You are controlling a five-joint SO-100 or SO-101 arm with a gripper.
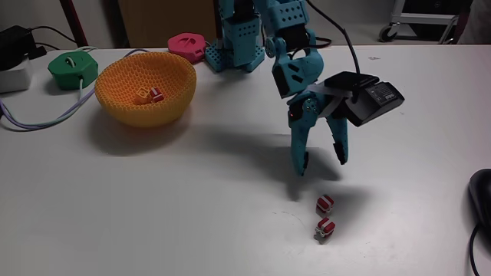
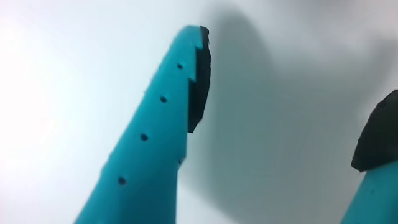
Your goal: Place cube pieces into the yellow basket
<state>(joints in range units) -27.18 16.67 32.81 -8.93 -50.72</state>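
The yellow basket (image 1: 146,90) stands at the left of the table in the fixed view, with cube pieces (image 1: 149,95) lying inside it, one red with white bands and one yellow-orange. Two more red cubes with white bands lie on the table toward the front: one (image 1: 325,203) and, just below it, another (image 1: 325,227). My teal gripper (image 1: 324,165) hangs open above the table, a little up and left of the nearer of those two, with nothing between its fingers. In the wrist view the two teal fingers (image 2: 155,137) with dark pads stand apart over bare white table.
A green round device (image 1: 73,67) with a cable sits left of the basket, a pink one (image 1: 186,42) behind it. A white box (image 1: 14,80) lies at the far left edge. A dark mouse (image 1: 481,195) rests at the right edge. The arm's base (image 1: 234,46) stands at the back.
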